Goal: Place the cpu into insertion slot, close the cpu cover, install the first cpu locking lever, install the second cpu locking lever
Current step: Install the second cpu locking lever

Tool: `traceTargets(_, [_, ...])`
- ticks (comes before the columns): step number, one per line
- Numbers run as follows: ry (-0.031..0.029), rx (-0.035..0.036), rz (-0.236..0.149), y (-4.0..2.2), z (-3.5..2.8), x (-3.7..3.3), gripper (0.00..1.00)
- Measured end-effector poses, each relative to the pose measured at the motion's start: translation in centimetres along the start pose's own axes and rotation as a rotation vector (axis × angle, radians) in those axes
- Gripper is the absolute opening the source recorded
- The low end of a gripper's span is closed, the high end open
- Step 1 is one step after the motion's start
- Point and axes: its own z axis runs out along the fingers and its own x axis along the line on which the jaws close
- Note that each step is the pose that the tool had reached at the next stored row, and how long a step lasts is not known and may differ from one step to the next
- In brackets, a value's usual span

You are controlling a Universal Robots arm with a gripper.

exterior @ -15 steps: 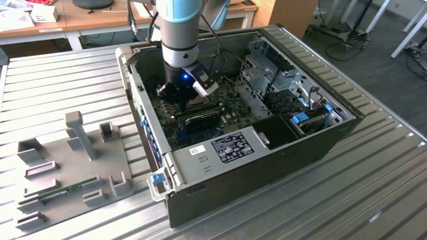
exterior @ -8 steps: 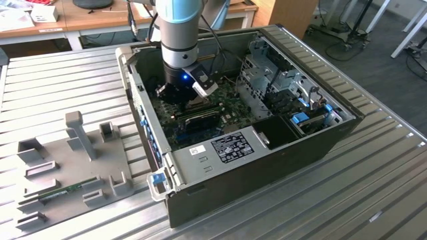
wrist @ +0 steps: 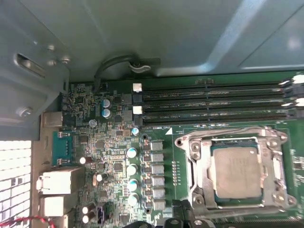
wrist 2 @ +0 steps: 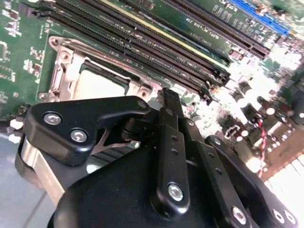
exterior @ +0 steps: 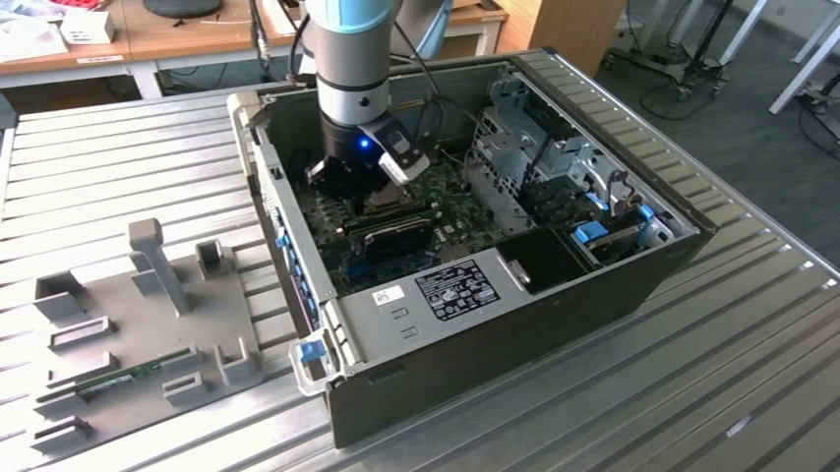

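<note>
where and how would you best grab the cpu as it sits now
By two opposite side edges, straight down from above: the cpu lies flat and its top is a smooth plate with nothing to pinch. The cpu cover appears to lie down around it, framing the chip's edges, so those edges likely can't be reached until the cover is lifted.

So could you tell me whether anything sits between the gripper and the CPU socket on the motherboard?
Nothing visible does. The black gripper hovers beside the square metal-rimmed insertion slot, where the grey metal-topped cpu already lies under the silvery cpu cover.
</note>
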Motion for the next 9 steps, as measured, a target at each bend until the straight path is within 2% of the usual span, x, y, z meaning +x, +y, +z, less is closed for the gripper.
traceTargets(6, [0.0001,0.0002,0.000,0.12,-1.66,-0.08,0.11])
traceTargets(9, [0.0000,0.0000,0.000,0.13,-1.75,-0.09,0.11])
